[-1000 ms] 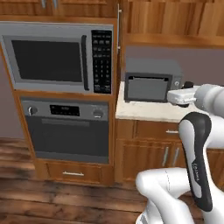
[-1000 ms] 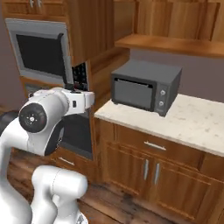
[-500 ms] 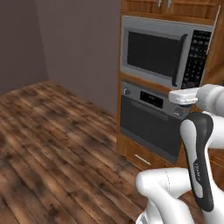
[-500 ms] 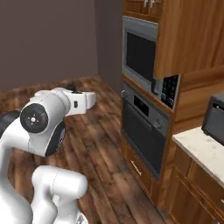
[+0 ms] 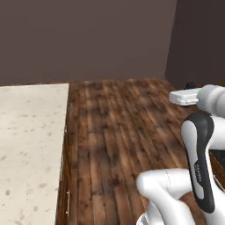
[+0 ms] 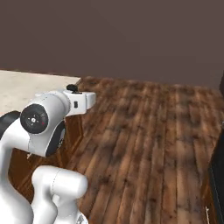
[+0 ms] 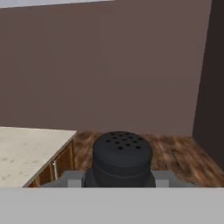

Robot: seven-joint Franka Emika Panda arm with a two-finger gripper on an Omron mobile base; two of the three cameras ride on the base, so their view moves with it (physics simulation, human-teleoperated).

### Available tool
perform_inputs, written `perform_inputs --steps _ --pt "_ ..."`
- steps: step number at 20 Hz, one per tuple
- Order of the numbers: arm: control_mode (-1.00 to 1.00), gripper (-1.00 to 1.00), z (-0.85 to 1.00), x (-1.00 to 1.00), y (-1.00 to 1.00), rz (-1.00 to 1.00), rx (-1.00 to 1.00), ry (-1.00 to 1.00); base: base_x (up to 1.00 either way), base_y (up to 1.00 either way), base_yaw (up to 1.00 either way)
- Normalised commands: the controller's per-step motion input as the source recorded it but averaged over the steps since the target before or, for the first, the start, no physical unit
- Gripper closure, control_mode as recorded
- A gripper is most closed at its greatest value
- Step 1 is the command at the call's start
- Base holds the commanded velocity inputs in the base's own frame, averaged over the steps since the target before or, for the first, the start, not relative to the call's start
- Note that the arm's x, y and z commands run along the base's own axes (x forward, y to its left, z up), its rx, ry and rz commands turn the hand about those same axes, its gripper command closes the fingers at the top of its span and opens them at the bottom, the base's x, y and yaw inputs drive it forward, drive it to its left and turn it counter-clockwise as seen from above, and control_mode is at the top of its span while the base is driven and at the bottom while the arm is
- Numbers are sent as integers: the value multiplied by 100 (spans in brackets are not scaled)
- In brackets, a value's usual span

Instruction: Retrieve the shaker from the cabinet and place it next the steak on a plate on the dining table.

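Observation:
My gripper [image 7: 118, 179] is shut on the shaker [image 7: 122, 157], a small black cylinder whose domed top with several holes faces the hand camera. From the left base camera the white hand [image 5: 185, 96] is at the right with the shaker's dark tip [image 5: 191, 85] just above it. From the right base camera the hand [image 6: 83, 99] is at the left, again with the dark tip [image 6: 72, 88] on top. The dining table's beige speckled top [image 5: 26, 145] [image 6: 26, 85] [image 7: 26, 153] lies to the left on a wood base. The steak, the plate and the cabinet are out of view.
Dark wood plank floor [image 5: 118, 132] [image 6: 148, 140] stretches ahead to a plain brown wall [image 5: 88, 39] [image 6: 131, 39]. A darker wall panel [image 5: 202, 39] stands at the right corner. A dark cabinet edge [image 6: 216, 175] shows at the lower right.
The whole picture has swung away from the microwave and oven wall to open floor and the stone-topped table, so the base has turned. The shaker stays in the shut gripper.

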Motion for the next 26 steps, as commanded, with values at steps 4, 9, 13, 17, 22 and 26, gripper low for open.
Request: perform_inputs --steps 4,9,13,17,22,26 --pt "100 100 0 0 0 0 0 0 0 0 100" --pt "100 100 0 0 0 0 0 0 0 2 100" --pt "100 100 0 0 0 0 0 0 0 7 100" --pt "100 100 0 0 0 0 0 0 -21 44 88" --pt "100 100 0 0 0 0 0 0 -85 100 44" --pt "100 100 0 0 0 0 0 0 -70 100 35"
